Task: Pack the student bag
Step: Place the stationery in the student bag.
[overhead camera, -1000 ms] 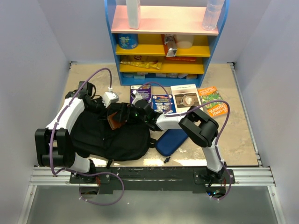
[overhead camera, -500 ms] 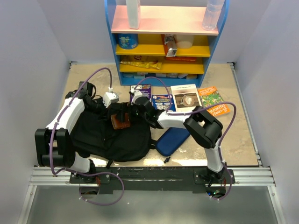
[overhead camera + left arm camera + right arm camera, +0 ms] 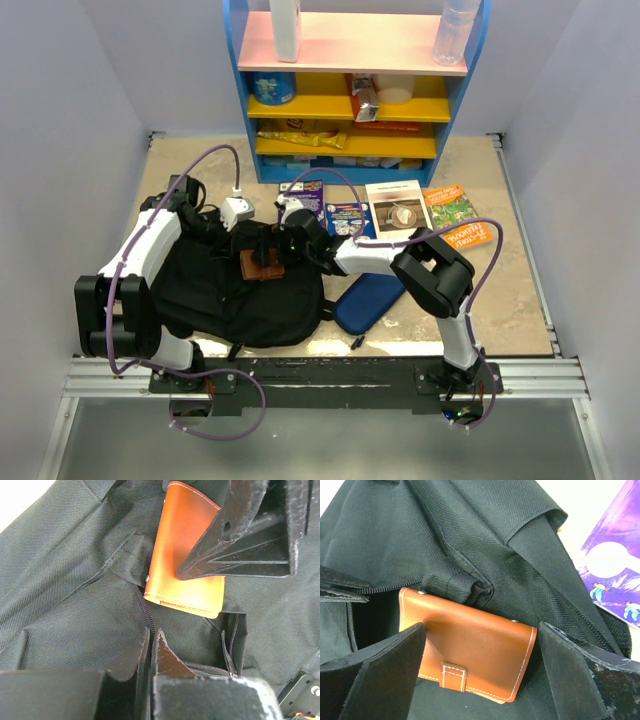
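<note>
Tabletop (image 3: pixel 520 300) student bag (image 3: pixel 215 295), wallet (image 3: pixel 480 655) at mouth; rim in left pincer (image 3: pixel 151 634), right pincer (image 3: pixel 481 630) spread.

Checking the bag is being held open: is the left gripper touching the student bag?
Touching. The left wrist view shows the left gripper shut on the student bag, its zipper edge pinched between the closed jaws.

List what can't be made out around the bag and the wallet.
- Inside of the student bag: right wrist view, dark mouth behind the brown wallet; contents unseen.
- Wallet's upper right corner: left wrist view, covered by a finger of the right hand.
- Book covers: top view, print too small to read.
</note>
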{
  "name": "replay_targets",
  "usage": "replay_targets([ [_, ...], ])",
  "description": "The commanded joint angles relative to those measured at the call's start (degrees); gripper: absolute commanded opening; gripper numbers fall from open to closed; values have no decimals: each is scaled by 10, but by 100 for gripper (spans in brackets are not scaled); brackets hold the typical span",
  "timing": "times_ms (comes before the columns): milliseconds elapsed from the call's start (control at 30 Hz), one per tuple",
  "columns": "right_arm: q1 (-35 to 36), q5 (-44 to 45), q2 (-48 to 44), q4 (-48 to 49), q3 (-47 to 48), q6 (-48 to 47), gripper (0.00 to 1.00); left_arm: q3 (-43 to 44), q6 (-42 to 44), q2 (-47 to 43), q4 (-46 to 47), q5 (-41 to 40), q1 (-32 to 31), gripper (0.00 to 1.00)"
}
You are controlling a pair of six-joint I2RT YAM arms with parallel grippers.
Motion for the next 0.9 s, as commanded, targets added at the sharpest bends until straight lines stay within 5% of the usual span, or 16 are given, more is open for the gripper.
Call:
replay_targets([
  [0, 2, -39, 0, 4, -11, 26, 92, 18, 8, -5, -7, 32, -3, 0],
  [200, 2, -86, -67, 96, -92, 78, 71, 19, 4, -1, -4, 35, -3, 0],
  [533, 16, -103, -97, 77, -73, 107, 43, 19, 2, -7, -3, 36, -3, 0],
  [867, 39, -119, -46, 64, -9, 142, 38, 13, -4, -6, 2, 44, -3, 0],
])
